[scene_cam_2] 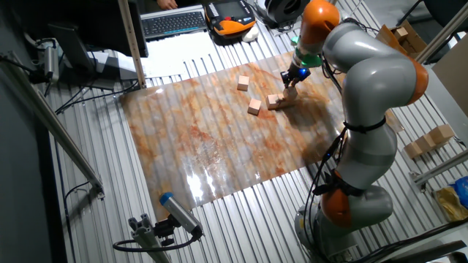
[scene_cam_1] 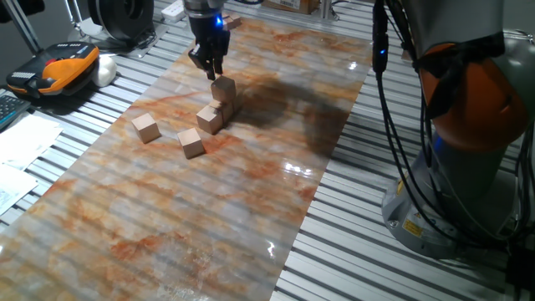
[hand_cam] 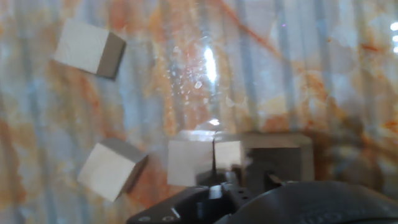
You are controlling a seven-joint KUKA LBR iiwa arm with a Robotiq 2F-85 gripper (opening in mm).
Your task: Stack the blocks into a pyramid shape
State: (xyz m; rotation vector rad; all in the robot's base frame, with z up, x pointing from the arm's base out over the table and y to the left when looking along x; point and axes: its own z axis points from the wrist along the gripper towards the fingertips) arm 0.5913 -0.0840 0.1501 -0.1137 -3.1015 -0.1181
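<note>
Hand view: dark gripper housing [hand_cam: 261,202] fills the bottom edge of the frame, nearest the lens. Just above it, a group of blocks [hand_cam: 214,158] sits at lower centre, faces blurred; their exact count cannot be told from here. One loose block [hand_cam: 109,169] lies at lower left, another loose block [hand_cam: 87,48] at upper left, both well apart from the group.

One fixed view: the gripper [scene_cam_1: 209,68] hangs in the upper centre of the frame, fingertips just above a small stack [scene_cam_1: 219,104]. The top cube [scene_cam_1: 223,88] rests tilted on the lower cubes [scene_cam_1: 211,118]. The fingers are parted; whether they touch the top cube, I cannot tell. Two single cubes lie left of the stack on the marbled sheet [scene_cam_1: 251,192]: one [scene_cam_1: 146,127] at the far left, one [scene_cam_1: 191,143] lower, nearer the stack.

The other fixed view: grey and orange arm [scene_cam_2: 373,102] reaches from lower right to the stack in the upper centre of the frame.
</note>
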